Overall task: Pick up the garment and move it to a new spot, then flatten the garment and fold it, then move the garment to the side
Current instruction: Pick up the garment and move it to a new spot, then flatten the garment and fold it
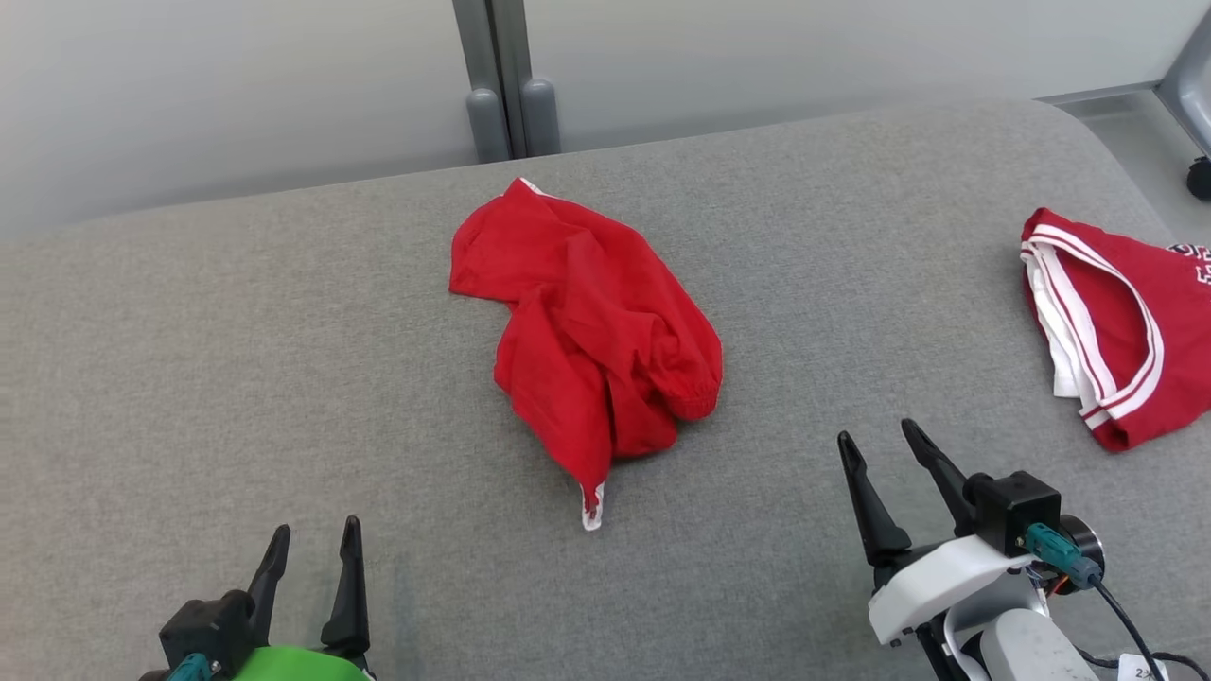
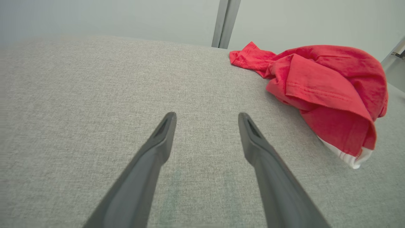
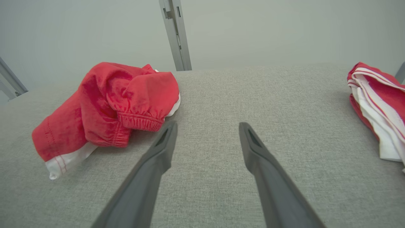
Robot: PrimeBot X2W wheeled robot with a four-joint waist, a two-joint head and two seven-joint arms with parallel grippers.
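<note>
A crumpled red garment [image 1: 591, 340] with white trim lies in a heap in the middle of the grey fabric surface [image 1: 284, 378]. The left wrist view has the garment [image 2: 329, 91] at its right, and the right wrist view has the garment [image 3: 110, 104] at its left, an elastic cuff facing me. My left gripper [image 1: 317, 539] stands open at the lower left, well clear of the cloth, with nothing between its fingers [image 2: 158, 142]. Open as well, my right gripper [image 1: 880, 445] sits at the lower right, a short way from the heap, its fingers [image 3: 253, 145] empty.
A second red garment [image 1: 1116, 322] with white stripes lies at the right edge of the surface, also at the right of the right wrist view [image 3: 379, 104]. A grey post [image 1: 506, 85] stands behind the far edge against a pale wall.
</note>
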